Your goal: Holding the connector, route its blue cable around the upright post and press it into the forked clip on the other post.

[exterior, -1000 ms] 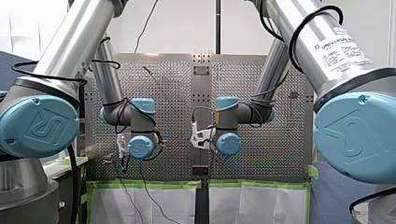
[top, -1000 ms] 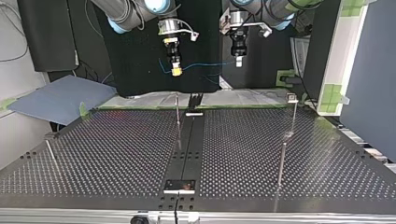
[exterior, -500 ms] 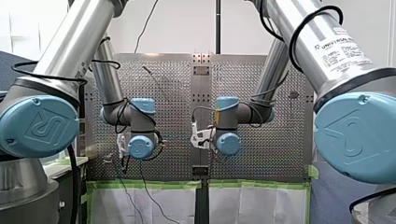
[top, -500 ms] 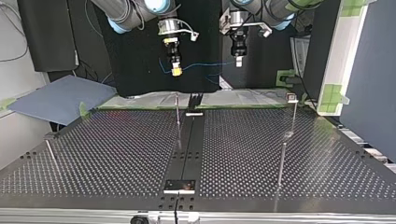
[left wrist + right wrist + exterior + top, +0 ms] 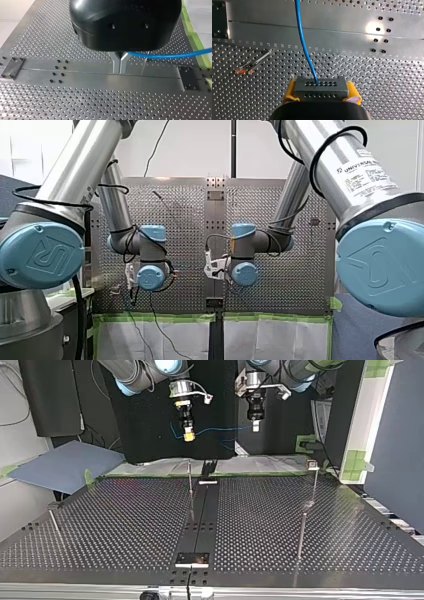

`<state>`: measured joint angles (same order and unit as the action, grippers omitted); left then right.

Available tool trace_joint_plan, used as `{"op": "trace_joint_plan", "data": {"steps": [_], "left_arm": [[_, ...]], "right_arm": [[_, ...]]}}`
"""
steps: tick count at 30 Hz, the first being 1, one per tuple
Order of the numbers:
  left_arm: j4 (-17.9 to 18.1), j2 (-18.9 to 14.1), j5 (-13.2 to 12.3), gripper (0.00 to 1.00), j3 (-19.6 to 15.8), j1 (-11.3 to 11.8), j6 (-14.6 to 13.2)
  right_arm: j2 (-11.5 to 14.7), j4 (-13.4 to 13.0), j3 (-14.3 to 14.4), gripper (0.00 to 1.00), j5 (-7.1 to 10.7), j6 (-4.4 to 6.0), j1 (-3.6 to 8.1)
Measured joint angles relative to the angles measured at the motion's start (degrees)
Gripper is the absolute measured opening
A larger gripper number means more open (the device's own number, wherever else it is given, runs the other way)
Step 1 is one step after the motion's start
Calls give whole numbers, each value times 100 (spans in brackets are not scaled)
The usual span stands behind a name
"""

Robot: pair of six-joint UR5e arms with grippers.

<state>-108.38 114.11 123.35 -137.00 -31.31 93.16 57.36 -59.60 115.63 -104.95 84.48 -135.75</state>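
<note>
Counter (image 5: 125,525): perforated plate, with a dark centre strip (image 5: 202,520) running away from the top view's near edge.
Upright post (image 5: 190,480): thin, standing toward the top view's right, nearer the near edge. No cable touches it.
Clip post (image 5: 314,485): well apart from the first, just beside the strip toward the far edge, mid top view. Small head on top, too small to make out the fork. No cable in it.
Right end effector (image 5: 189,436): beyond the counter's far edge, above post height, pointing down. It is closed on the connector (image 5: 321,87), and the yellow pads (image 5: 290,91) clamp its two short ends with the holed face outward.
Blue cable (image 5: 302,37): leaves one hole of the connector and crosses open air to the other arm, with a slight sag in the top view.
Left end effector (image 5: 255,426): beside the right one at about the same height, toward the top view's right. The metal fingers (image 5: 117,63) are drawn together and the cable comes out sideways from between them. Reads as a pinch on the cable; how tight, cannot tell.
Step in hand: judged as the carry-in, before any routing. The cable is strung between the arms, clear of both posts.
Next move: likely both arms forward over the counter and down to post height. The connector is then led round the upright post so the cable bears on it, and the span is carried to the clip head and pushed down into the fork. Too slack and the cable may slip off the post; too tight and it may bend the thin posts.
</note>
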Motion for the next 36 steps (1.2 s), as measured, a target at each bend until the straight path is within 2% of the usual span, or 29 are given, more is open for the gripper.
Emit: {"op": "trace_joint_plan", "data": {"steps": [19, 32, 36], "left_arm": [[12, 16, -10, 0, -12, -9, -16], [174, 503, -131, 0, -104, -43, -70], [175, 545, -131, 0, -105, -44, -70]], "right_arm": [[0, -2, -1, 0, 0, 0, -3], [0, 0, 0, 0, 0, 0, 0], [0, 0, 0, 0, 0, 0, 0]]}}
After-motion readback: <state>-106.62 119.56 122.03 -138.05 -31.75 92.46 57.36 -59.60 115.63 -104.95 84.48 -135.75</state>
